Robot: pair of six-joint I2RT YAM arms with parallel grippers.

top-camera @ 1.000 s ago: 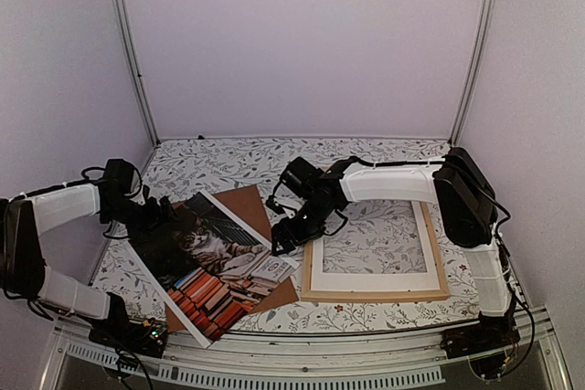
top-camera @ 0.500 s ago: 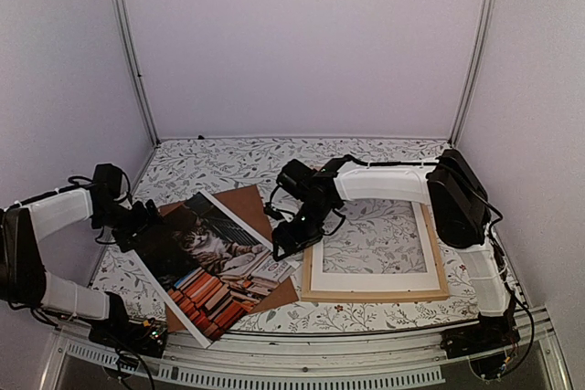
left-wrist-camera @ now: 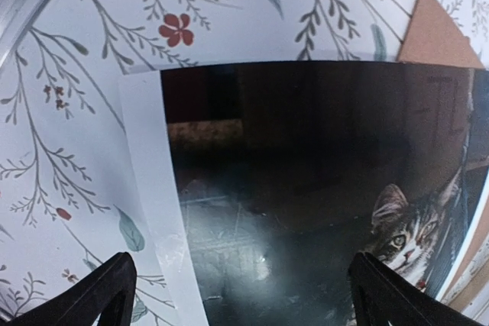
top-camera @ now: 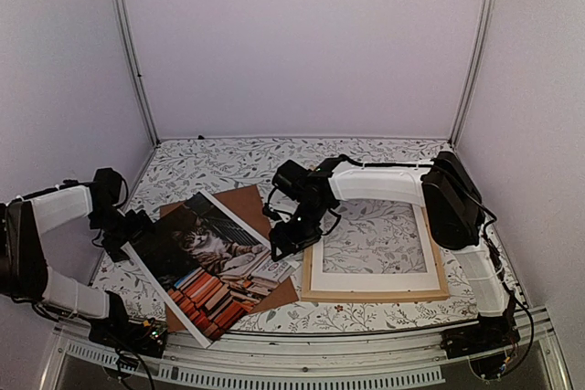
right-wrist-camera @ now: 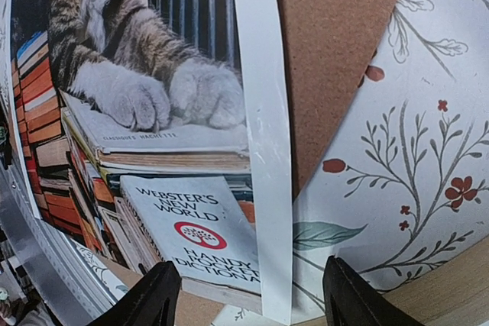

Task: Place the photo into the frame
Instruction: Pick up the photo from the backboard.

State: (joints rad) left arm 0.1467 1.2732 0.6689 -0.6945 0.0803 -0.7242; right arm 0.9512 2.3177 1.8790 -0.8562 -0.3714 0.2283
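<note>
Both claws are spread: the left claw (left-wrist-camera: 241,272) over the photo's (top-camera: 215,267) dark corner, the right claw (right-wrist-camera: 252,272) straddling its white edge. The photo lies face-up on the brown board (top-camera: 249,203), beside the frame (top-camera: 440,267). Pinching that flat edge could crease it or drag the board along.

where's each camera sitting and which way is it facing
Top external: above and behind the robot, looking down on the floral table, the large cat-and-books photo print and the thin light-wood frame; both arms show.
Left wrist: behind the left gripper, looking down on the photo's dark corner; its black fingertips show.
Right wrist: behind the right gripper, looking down on the photo's white edge and brown backing board; its fingertips show.
Shared: all three see the photo.
</note>
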